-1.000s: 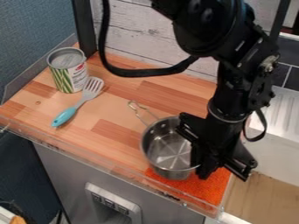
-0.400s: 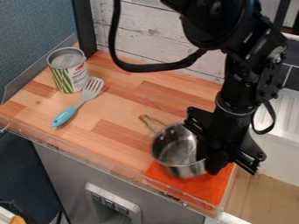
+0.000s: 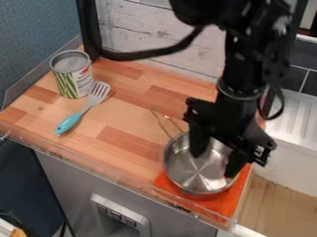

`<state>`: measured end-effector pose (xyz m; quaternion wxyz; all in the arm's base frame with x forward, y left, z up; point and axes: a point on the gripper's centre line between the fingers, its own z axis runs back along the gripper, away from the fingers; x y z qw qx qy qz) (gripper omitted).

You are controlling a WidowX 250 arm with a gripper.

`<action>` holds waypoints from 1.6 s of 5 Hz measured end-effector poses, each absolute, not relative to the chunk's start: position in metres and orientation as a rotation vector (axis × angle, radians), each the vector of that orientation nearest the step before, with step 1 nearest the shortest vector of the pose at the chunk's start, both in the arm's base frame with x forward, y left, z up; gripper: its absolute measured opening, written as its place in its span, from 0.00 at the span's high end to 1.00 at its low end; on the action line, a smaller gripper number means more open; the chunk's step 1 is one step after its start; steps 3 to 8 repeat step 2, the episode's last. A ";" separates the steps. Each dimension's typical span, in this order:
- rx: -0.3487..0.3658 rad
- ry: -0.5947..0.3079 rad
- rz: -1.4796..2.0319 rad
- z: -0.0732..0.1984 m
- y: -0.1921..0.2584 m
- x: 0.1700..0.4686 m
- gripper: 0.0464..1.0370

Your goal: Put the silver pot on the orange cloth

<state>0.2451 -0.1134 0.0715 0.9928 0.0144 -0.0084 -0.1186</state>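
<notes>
Silver pot is on the orange cloth, at the tabletop's front right corner. Opening faces up. Wire handle points at the back left corner; long axis runs diagonally from there through the bowl toward the front right. Gripper hangs over the pot, jaws spread, nothing pinched; can't tell if they touch the metal. Can by the back left corner, turquoise-handled spatula just beside it, nearer the front edge.
</notes>
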 end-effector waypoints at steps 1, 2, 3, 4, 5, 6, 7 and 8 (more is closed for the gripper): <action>-0.007 -0.056 -0.188 0.089 -0.112 0.244 0.03; 0.001 -0.063 -0.147 0.099 -0.107 0.240 0.03; 0.001 -0.063 -0.147 0.099 -0.107 0.240 0.03; 0.001 -0.063 -0.147 0.099 -0.107 0.240 0.03; 0.001 -0.063 -0.147 0.099 -0.107 0.240 0.03; 0.001 -0.063 -0.147 0.099 -0.107 0.240 0.03; 0.001 -0.063 -0.147 0.099 -0.107 0.240 0.03; 0.001 -0.063 -0.147 0.099 -0.107 0.240 0.03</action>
